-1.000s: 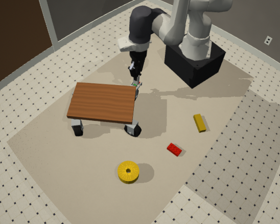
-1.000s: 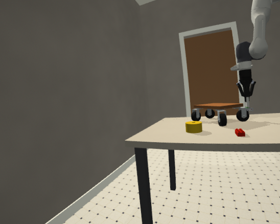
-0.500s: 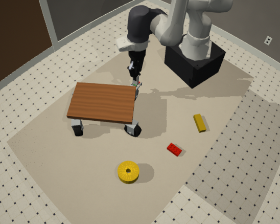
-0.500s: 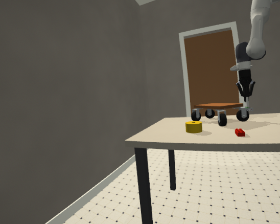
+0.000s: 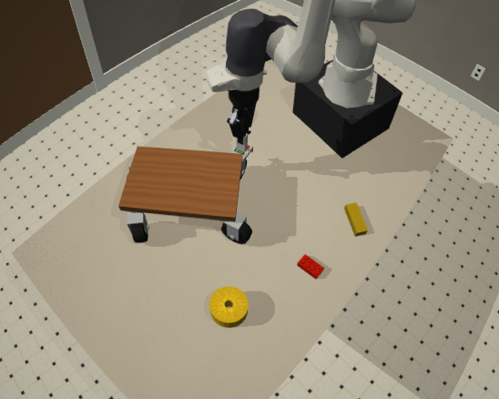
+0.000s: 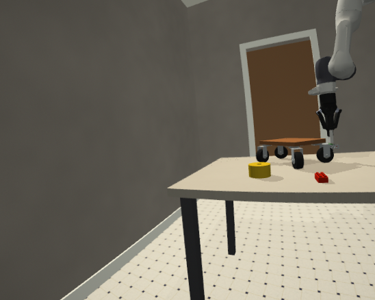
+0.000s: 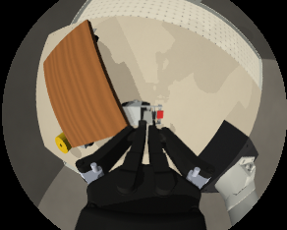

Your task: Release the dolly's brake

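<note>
The dolly [image 5: 182, 182] has a brown wooden deck and black caster wheels, and stands on the beige table top. It also shows in the side view [image 6: 293, 141] and in the wrist view [image 7: 79, 88]. The caster with the brake pedal is at the deck's far right corner. My gripper [image 5: 241, 145] is shut and empty, pointing straight down, with its fingertips on or just above the pedal. In the wrist view the fingertips [image 7: 148, 125] sit beside the pedal's red end [image 7: 159, 114]. The pedal's other end is hidden by the fingers.
A yellow ring-shaped disc [image 5: 229, 304], a red brick [image 5: 310, 265] and a yellow block [image 5: 355, 219] lie on the table in front and to the right of the dolly. The robot's black base [image 5: 346, 109] stands behind right.
</note>
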`<state>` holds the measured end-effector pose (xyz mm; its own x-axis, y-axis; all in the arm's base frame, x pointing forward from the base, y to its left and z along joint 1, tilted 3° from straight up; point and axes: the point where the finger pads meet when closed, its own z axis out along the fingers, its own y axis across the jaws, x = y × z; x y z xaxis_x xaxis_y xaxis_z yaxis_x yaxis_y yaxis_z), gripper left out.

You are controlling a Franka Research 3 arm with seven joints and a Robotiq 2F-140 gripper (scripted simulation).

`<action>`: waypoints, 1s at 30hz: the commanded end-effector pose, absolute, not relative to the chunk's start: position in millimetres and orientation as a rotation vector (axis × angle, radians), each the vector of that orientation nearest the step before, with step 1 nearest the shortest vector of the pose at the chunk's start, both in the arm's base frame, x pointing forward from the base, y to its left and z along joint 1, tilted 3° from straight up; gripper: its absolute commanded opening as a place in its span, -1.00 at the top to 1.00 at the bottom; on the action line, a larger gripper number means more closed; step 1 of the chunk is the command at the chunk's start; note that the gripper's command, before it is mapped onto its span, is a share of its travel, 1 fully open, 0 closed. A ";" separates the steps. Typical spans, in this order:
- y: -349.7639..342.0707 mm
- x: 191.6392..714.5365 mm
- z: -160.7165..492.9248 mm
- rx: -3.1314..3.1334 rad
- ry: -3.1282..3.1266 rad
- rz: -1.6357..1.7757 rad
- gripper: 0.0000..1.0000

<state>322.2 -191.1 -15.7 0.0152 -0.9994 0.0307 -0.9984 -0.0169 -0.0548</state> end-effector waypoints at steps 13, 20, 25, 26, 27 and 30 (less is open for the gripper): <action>-191.3 322.4 -17.8 -2.251 2.161 -0.089 1.00; -191.4 322.6 -21.4 -2.251 2.161 -0.089 1.00; -191.4 322.6 -22.4 -2.251 2.161 -0.089 1.00; -191.4 322.6 -22.6 -2.251 2.161 -0.089 1.00; -191.4 322.6 -22.8 -2.251 2.161 -0.089 1.00; -191.4 322.6 -22.9 -2.251 2.161 -0.089 1.00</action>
<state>320.5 -189.6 -23.3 0.0155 -0.9996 0.0256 -0.9988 -0.0166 -0.0469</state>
